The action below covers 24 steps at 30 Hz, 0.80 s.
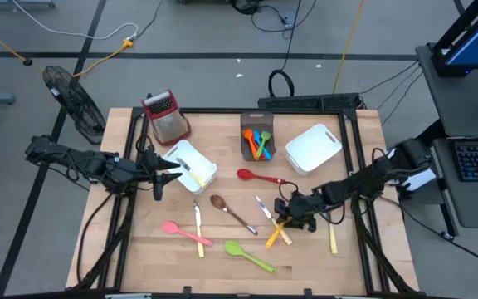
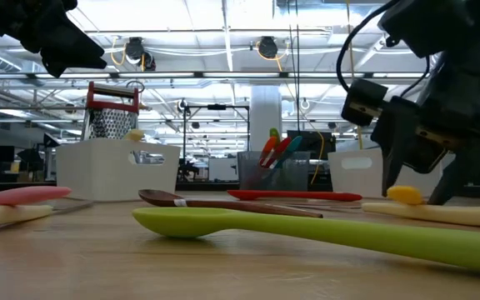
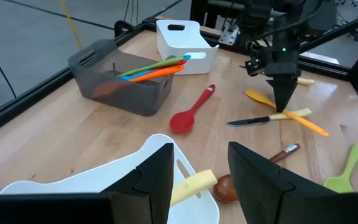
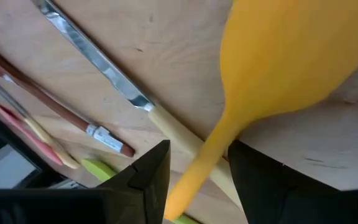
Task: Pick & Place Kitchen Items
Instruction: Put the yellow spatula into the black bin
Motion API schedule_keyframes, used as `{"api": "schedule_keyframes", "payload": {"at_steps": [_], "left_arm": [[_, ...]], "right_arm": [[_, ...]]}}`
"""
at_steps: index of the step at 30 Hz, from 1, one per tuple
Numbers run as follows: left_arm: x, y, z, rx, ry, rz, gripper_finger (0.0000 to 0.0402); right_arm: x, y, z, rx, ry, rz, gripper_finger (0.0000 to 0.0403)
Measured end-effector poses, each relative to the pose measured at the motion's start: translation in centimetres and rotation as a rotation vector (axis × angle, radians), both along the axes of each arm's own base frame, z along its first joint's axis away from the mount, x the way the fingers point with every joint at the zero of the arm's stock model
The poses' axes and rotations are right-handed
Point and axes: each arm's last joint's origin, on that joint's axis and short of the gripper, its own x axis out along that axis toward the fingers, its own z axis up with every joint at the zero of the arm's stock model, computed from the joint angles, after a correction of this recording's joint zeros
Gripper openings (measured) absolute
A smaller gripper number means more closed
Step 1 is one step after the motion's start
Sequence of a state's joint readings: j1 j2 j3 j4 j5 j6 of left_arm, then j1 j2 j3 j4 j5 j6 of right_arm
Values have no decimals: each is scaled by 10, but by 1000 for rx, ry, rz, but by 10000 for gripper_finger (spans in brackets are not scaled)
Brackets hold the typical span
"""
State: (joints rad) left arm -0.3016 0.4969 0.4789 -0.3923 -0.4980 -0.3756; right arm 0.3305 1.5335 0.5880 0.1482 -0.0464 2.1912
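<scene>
High view: we look straight down on the whole table (image 1: 139,249). Low view: level at tabletop, facing the room, close behind the green spoon (image 2: 307,233). Left wrist view: faces across toward the right gripper (image 3: 284,102). Right wrist view: close above the yellow spatula (image 4: 272,81), shared with all.

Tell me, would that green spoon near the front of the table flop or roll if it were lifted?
The green spoon looks like moulded plastic, so probably stiff and light. Its long thin handle lies flat, so it would likely slide rather than roll.
</scene>
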Motion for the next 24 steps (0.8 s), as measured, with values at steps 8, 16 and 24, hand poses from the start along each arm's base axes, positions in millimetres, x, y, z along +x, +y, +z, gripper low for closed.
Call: {"api": "schedule_keyframes", "payload": {"at_steps": [8, 16, 24], "left_arm": [[0, 0, 0, 0, 0, 0, 154], [0, 0, 0, 0, 0, -1, 154], [0, 0, 0, -7, -1, 2, 154]], "right_arm": [[-2, -5, -3, -138, 7, -82, 118], [-4, -6, -4, -218, 10, -82, 26], [-2, -6, -2, -228, -28, -62, 18]]}}
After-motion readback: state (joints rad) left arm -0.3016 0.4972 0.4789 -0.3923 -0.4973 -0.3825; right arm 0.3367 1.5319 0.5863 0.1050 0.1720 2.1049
